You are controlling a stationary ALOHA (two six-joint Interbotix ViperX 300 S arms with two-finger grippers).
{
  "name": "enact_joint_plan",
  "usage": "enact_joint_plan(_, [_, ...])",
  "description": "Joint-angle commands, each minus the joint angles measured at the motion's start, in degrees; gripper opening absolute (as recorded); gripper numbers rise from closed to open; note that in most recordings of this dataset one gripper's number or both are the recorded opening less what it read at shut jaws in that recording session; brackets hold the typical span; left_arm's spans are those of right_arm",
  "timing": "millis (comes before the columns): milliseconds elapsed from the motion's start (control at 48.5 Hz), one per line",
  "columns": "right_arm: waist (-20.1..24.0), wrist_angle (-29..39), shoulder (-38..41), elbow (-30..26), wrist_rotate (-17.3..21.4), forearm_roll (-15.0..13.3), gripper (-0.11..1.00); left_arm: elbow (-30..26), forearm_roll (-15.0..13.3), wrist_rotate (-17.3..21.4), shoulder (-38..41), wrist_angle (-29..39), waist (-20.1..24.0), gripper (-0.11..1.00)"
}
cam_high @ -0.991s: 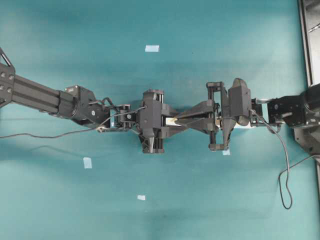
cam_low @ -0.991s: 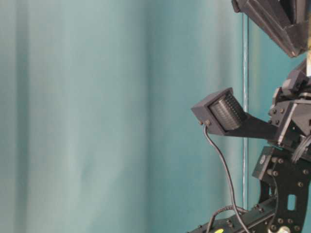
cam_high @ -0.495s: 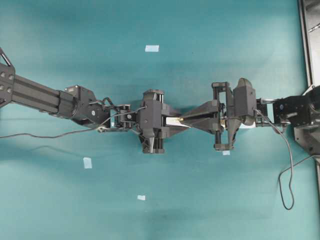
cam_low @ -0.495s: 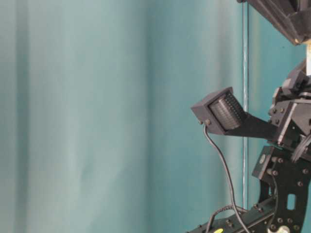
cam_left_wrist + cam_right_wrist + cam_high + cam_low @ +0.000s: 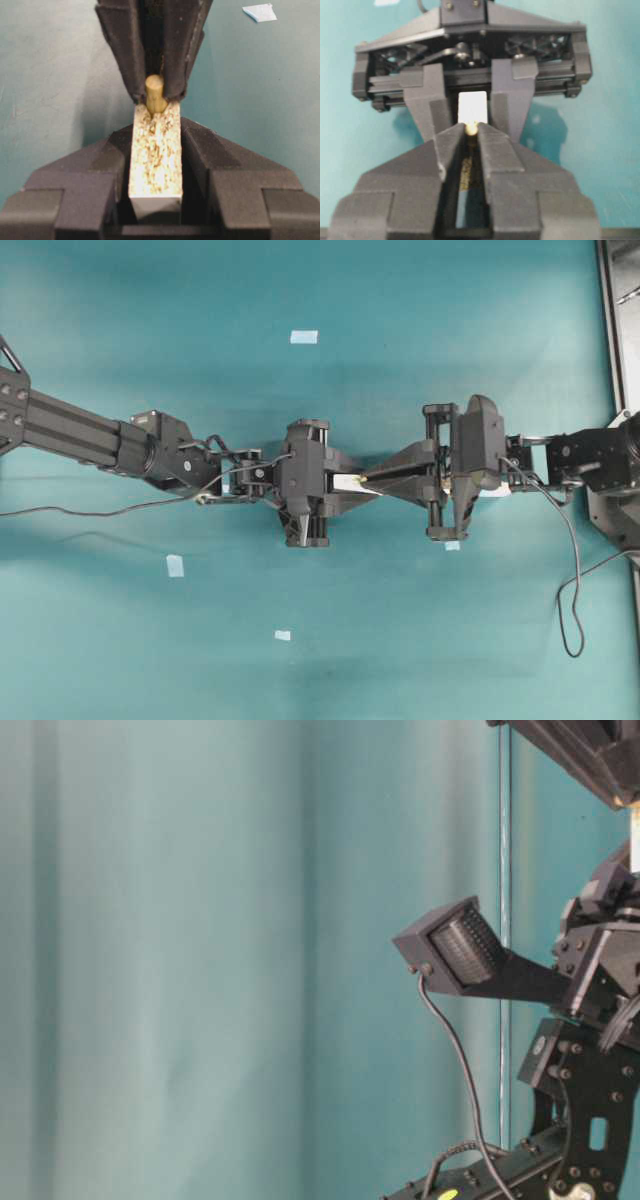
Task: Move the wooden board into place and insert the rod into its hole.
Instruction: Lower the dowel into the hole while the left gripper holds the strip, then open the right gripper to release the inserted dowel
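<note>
Left gripper [image 5: 155, 165]: clamped on the wooden board [image 5: 156, 152], held at worktop [image 5: 400, 640] level. Right gripper [image 5: 155, 95]: pinched on the rod [image 5: 154, 93], its tip touching the board's far end. Step judged: insertion under way. Next move calls for pressing the rod straight into its hole.

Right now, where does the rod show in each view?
Overhead: the rod at centre, between both grippers.
Table-level: not in view.
Left wrist: upper centre, at the wooden board end.
Right wrist: centre, tip only.
Shared landmark: the wooden board.
</note>
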Motion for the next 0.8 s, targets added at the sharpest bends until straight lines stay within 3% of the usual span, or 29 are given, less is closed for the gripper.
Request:
enact_joint_plan(0, [0.4, 4.9, -0.4, -0.7, 0.3, 0.1, 0.11, 0.2, 0.2, -0.2, -0.2, 1.4, -1.5, 0.24])
enact_joint_plan(371, [0.4, 24.9, -3.4, -3.7, 0.3, -0.2, 0.11, 0.3, 0.2, -0.2, -0.2, 1.4, -1.5, 0.24])
enact_joint_plan(784, [0.7, 27.7, -6.8, -2.9, 3.2, -0.4, 0.11, 0.4, 0.2, -0.2, -0.4, 1.4, -1.5, 0.24])
